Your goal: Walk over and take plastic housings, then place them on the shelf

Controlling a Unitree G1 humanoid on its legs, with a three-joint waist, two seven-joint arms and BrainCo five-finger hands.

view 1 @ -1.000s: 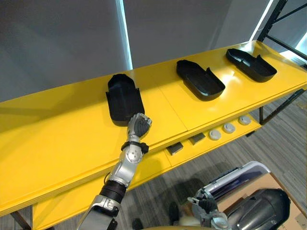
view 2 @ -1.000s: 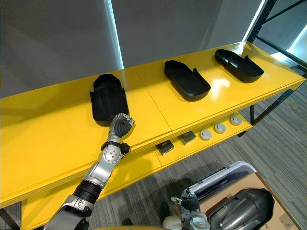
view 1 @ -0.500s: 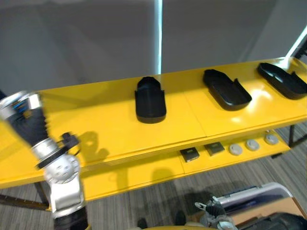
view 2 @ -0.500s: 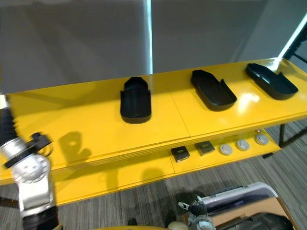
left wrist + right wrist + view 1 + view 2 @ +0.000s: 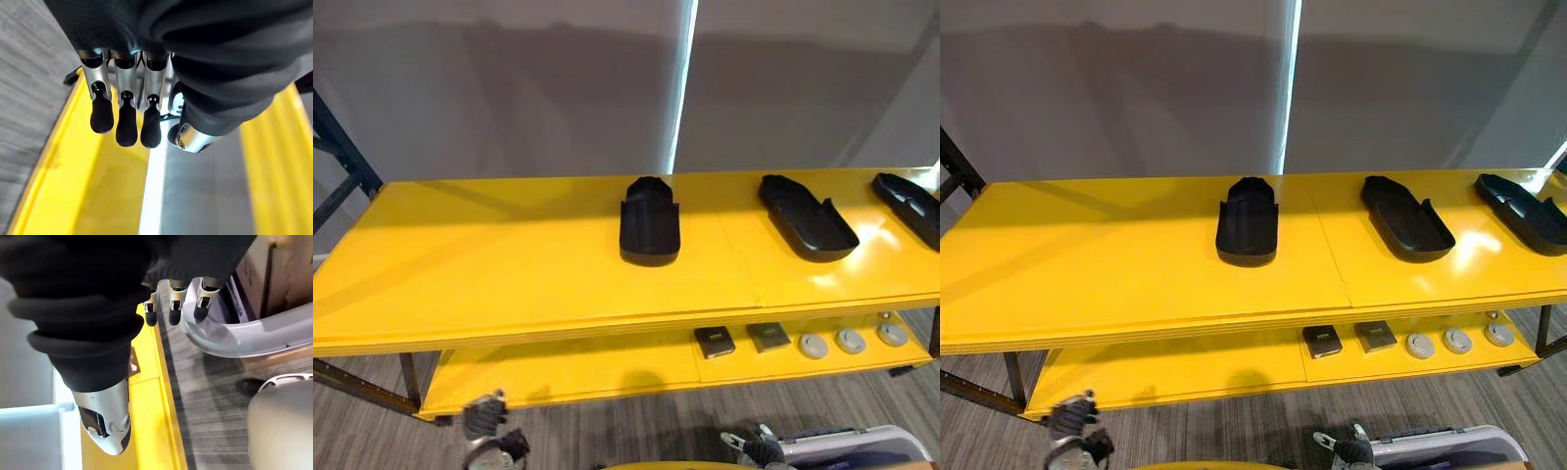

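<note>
Three black plastic housings lie on the yellow shelf top [image 5: 489, 255]: one in the middle [image 5: 649, 222], one to its right [image 5: 808, 216] and one at the right edge [image 5: 911, 208]. My left hand [image 5: 485, 419] hangs low in front of the shelf, far below the housings. In the left wrist view its fingers [image 5: 126, 122] are straight and hold nothing. My right hand [image 5: 750, 451] sits low at the bottom edge. Its fingers [image 5: 175, 308] are straight too, empty, beside a pale curved rim.
The lower shelf [image 5: 558, 377] carries two dark square parts [image 5: 715, 341] and three grey discs [image 5: 849, 341]. A dark frame post [image 5: 337, 147] stands at the left end. A pale grey bin rim [image 5: 230, 342] and a cardboard box [image 5: 288, 289] are by my right hand.
The camera has swung and pulled back, so the shelf now lies level across the view. My left arm has dropped from the shelf top to hang low. The housings stay where they lay.
</note>
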